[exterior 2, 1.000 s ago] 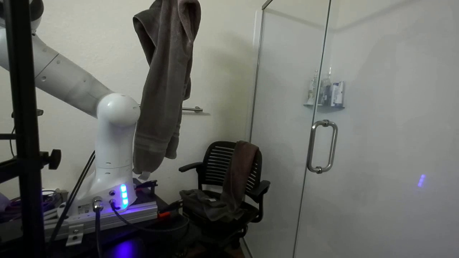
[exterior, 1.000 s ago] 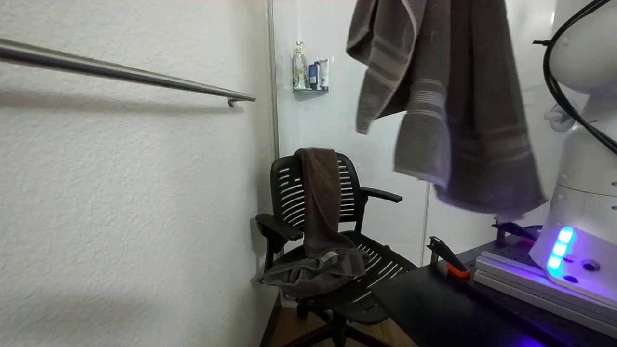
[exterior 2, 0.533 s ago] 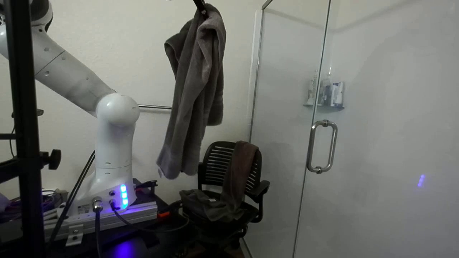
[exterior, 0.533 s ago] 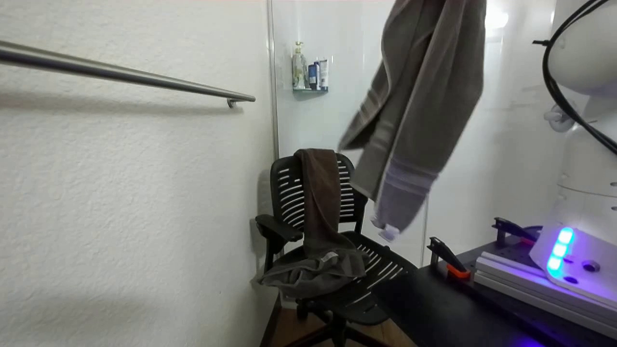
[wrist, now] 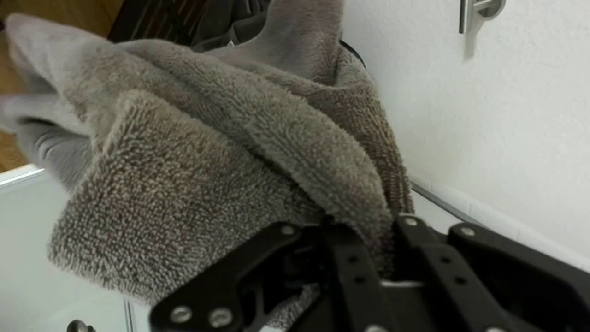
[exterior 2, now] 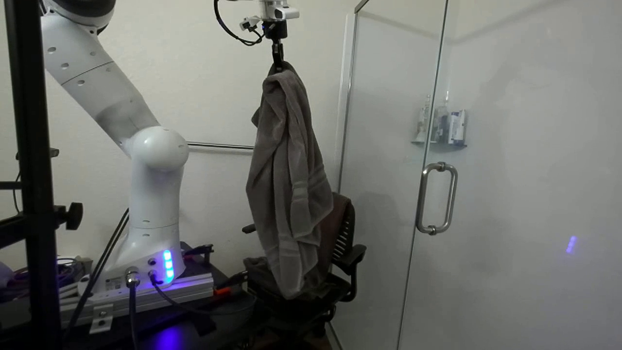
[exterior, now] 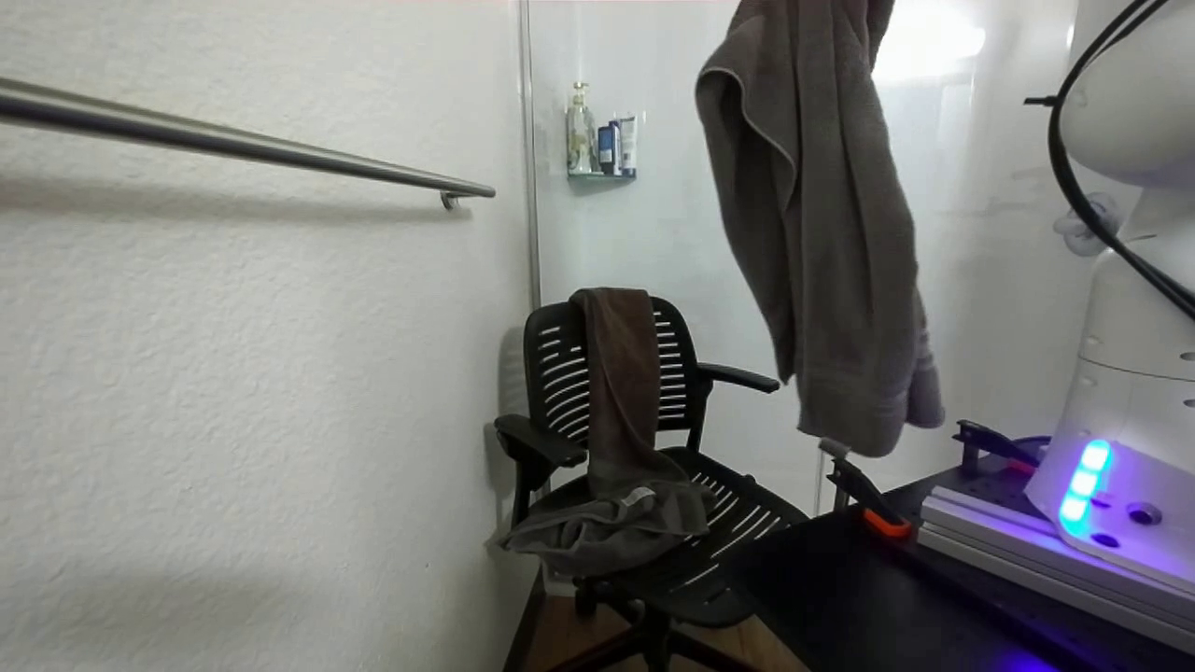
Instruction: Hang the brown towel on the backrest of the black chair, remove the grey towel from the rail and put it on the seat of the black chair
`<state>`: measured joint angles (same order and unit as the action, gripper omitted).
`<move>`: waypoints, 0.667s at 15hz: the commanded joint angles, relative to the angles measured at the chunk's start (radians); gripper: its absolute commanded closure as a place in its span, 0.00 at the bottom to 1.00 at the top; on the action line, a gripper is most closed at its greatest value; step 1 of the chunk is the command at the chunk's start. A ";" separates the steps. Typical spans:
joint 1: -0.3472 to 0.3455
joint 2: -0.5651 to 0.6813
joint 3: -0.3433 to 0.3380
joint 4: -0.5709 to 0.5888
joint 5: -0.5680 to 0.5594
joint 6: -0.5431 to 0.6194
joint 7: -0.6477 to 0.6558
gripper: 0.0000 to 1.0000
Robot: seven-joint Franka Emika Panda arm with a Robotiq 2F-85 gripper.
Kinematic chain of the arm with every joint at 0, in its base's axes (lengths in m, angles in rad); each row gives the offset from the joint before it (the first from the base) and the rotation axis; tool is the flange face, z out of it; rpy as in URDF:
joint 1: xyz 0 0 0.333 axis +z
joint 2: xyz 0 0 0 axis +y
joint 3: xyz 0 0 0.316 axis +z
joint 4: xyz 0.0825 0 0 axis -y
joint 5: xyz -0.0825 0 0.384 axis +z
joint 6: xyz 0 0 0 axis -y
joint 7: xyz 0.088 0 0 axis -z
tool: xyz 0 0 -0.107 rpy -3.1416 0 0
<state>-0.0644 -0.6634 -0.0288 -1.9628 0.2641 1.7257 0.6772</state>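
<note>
grey towel (exterior: 831, 243): in an exterior view, hung upper right, well apart from the rail (exterior: 243, 140).
gripper (exterior 2: 278, 69): in an exterior view, upper centre, gripped the grey towel below it.
wall (wrist: 516, 124): wrist view, we saw it along the right.

On a corner shelf (exterior: 602, 175) I see a pump bottle (exterior: 580, 138) beside smaller toiletry containers (exterior: 608, 147) (labels too small for me to read). A metal pull handle (exterior 2: 454, 197) shows near the edge of the shower glass (exterior 2: 384, 112); a clamp (exterior: 859, 490) with an orange pad (exterior: 887, 526) stands at the black table (exterior: 812, 583).
</note>
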 commanded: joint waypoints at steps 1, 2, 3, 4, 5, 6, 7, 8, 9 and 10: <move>-0.056 0.090 0.100 0.091 -0.072 0.081 0.024 0.96; -0.060 0.110 0.126 0.119 -0.120 0.100 0.027 0.96; -0.060 0.120 0.149 0.139 -0.168 0.103 0.031 0.96; -0.056 0.114 0.172 0.153 -0.214 0.102 0.037 0.96; -0.030 0.099 0.132 0.077 -0.158 0.088 0.028 0.83; -0.027 0.106 0.151 0.097 -0.185 0.089 0.040 0.83; -0.025 0.107 0.163 0.110 -0.195 0.089 0.046 0.83; -0.025 0.106 0.168 0.119 -0.199 0.089 0.048 0.83; -0.025 0.107 0.168 0.123 -0.200 0.089 0.048 0.96; -0.027 0.096 0.172 0.107 -0.213 0.070 0.045 0.96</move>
<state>-0.0927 -0.5597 0.1404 -1.8458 0.0660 1.8141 0.7232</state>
